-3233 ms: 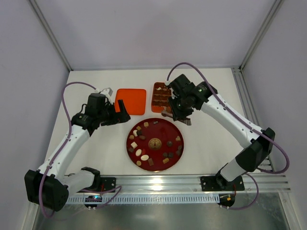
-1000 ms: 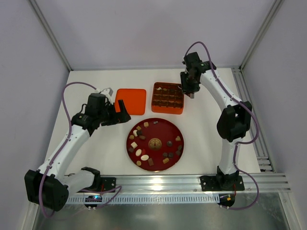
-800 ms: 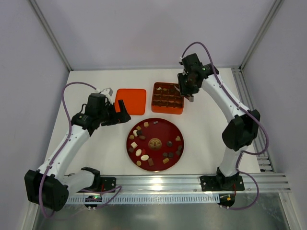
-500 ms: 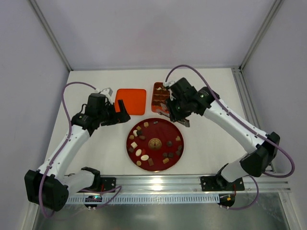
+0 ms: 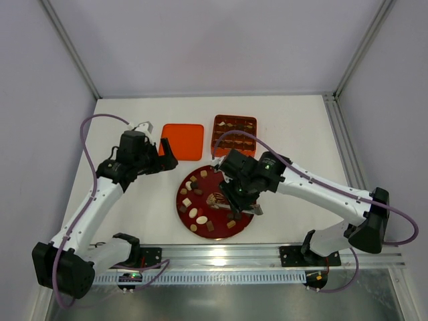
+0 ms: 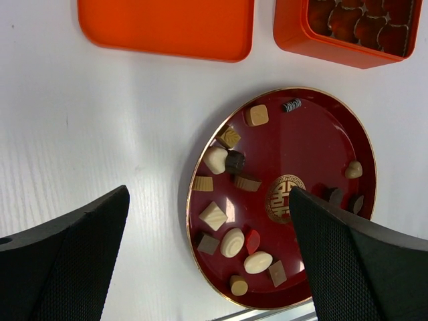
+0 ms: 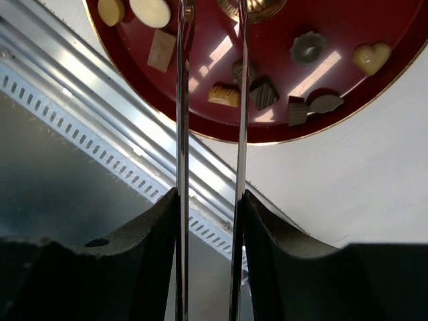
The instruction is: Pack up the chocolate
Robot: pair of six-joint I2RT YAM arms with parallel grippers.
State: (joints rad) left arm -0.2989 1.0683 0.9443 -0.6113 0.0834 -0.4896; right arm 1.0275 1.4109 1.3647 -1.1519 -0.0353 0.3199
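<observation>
The chocolate lies as several small brown, tan and cream pieces (image 5: 196,212) on a dark red plate (image 5: 202,183) with a gold emblem. It also shows in the left wrist view (image 6: 232,242) and in the right wrist view (image 7: 307,48). My right gripper (image 5: 226,198) hovers low over the plate's middle. The two thin metal arms of the tongs it holds stand apart with nothing between them, and their tips run off the top of the view. My left gripper (image 5: 164,150) is wide open and empty, left of the plate, and shows in its own view (image 6: 208,194).
An orange gridded tray (image 5: 235,135) with brown pieces in some cells (image 6: 348,27) stands behind the plate. A flat orange lid (image 5: 182,141) lies to its left. An aluminium rail (image 5: 221,257) runs along the near table edge, close to the plate (image 7: 100,73).
My right arm swung from the tray's far right corner down across the tray to the plate's middle. My left arm shifted slightly back and left.
</observation>
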